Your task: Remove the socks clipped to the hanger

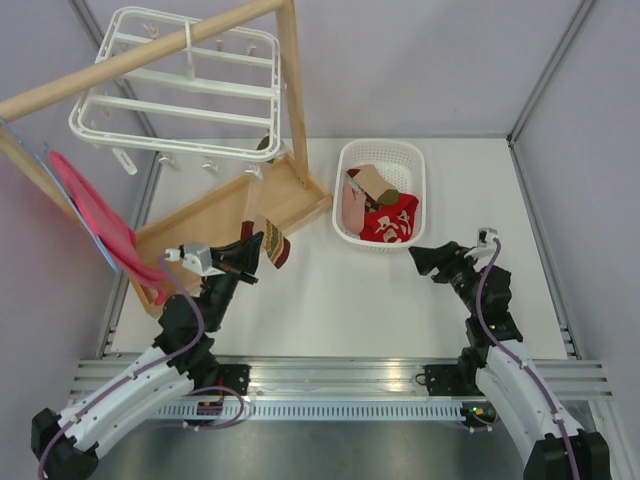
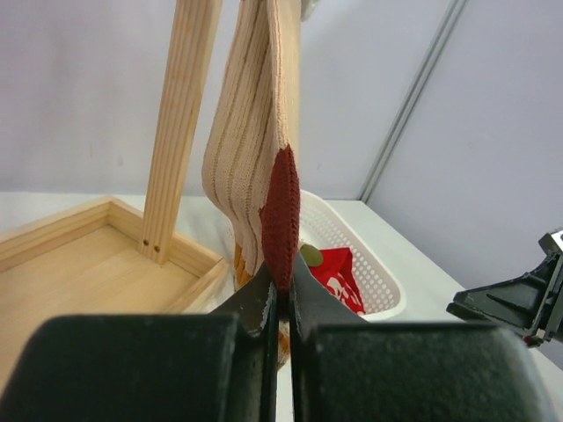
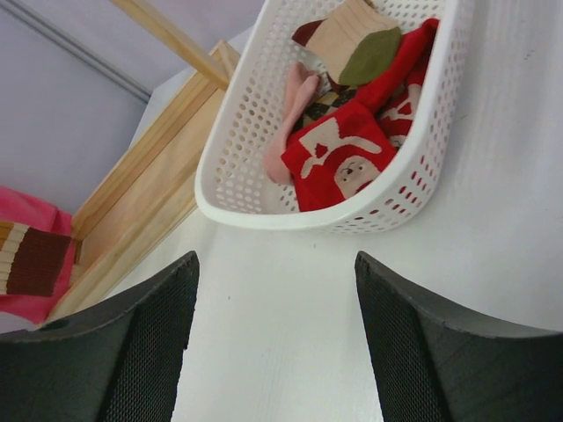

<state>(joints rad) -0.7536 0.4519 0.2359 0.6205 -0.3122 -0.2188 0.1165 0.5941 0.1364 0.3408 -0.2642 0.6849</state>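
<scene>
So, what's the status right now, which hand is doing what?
Left gripper shut on hanging sock, low end. Right gripper open, empty, by basket. Other socks in basket. Wooden post close beside hanging sock.

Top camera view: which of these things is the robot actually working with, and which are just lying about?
In the job:
white hanger
ribbed beige sock, pinched in the left fingers
red socks, lying in the white mesh basket

Just lying about:
wooden rack
pink cloth
</scene>
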